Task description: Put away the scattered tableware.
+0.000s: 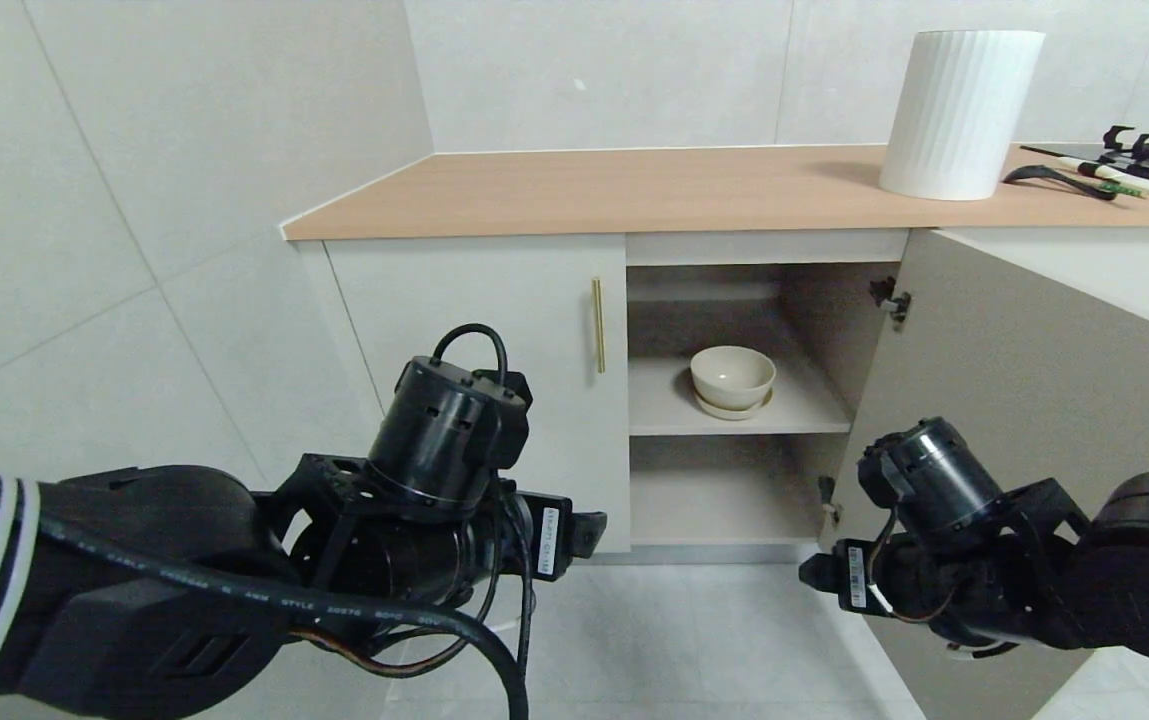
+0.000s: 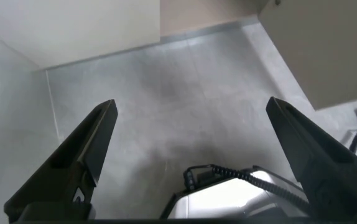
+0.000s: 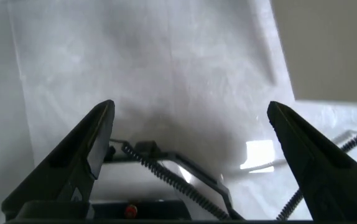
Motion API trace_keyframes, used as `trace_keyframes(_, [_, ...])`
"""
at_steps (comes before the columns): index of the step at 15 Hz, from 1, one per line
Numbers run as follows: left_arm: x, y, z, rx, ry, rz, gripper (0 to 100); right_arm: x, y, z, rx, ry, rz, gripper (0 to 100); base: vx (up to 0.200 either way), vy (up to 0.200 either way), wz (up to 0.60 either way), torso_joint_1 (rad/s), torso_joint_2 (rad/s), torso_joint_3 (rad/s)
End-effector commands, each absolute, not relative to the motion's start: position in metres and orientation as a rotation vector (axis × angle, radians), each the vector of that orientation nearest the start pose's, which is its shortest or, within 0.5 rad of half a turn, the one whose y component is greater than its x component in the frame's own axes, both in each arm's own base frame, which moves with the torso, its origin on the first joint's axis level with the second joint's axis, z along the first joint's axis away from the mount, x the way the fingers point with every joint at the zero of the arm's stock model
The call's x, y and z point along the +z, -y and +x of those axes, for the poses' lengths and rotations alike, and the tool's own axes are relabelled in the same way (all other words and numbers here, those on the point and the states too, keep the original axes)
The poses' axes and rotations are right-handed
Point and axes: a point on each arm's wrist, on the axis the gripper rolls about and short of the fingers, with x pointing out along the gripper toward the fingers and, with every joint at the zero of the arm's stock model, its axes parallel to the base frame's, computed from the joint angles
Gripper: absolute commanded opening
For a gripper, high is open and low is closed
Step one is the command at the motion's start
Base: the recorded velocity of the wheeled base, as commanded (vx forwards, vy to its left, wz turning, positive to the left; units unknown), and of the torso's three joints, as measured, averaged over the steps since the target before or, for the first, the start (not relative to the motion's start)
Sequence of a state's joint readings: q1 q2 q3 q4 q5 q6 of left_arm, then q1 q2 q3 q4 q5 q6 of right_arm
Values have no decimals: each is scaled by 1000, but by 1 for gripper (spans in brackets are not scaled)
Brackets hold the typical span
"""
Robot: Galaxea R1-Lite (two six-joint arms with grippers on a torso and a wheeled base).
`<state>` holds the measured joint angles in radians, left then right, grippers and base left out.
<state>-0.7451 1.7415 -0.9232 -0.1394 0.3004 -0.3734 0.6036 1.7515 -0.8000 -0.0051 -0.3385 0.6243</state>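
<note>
A cream bowl (image 1: 732, 375) sits on a small plate (image 1: 731, 409) on the middle shelf of the open cabinet. Both arms hang low in front of the cabinet, left arm (image 1: 444, 440) before the closed door, right arm (image 1: 934, 510) beside the open door. My left gripper (image 2: 192, 106) points down at the grey floor tiles, open, with nothing between its fingers (image 2: 88, 149). My right gripper (image 3: 191, 107) is likewise open and empty above the floor.
The cabinet's right door (image 1: 1024, 400) stands swung open toward me; the left door (image 1: 494, 380) with a gold handle (image 1: 597, 325) is closed. A white ribbed container (image 1: 959, 110) and dark utensils (image 1: 1124, 165) lie on the wooden counter (image 1: 634, 190). The lower shelf (image 1: 714, 500) is bare.
</note>
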Motion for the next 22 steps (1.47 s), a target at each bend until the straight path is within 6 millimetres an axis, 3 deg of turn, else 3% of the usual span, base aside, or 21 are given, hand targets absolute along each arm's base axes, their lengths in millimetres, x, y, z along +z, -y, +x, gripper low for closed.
trace_keyframes(1, [157, 201, 228, -309, -657, -17, 100, 119, -149, 226, -16, -863, 157, 100, -200, 0, 0, -7, 2, 7])
trace_keyframes(10, [155, 201, 228, -285, -649, 0, 100, 135, -140, 213, 6, -817, 166, 100, 0, 0, 0, 0, 0, 0])
trace_keyframes(16, [157, 201, 228, -283, -644, -3, 100, 138, -108, 168, 1, -820, 167, 100, 0, -200, 0, 6, 5, 1])
trace_keyframes(22, [158, 199, 230, -276, -638, -11, 100, 143, -84, 159, -80, -836, 187, 100, 0, -200, 0, 2, -2, 5])
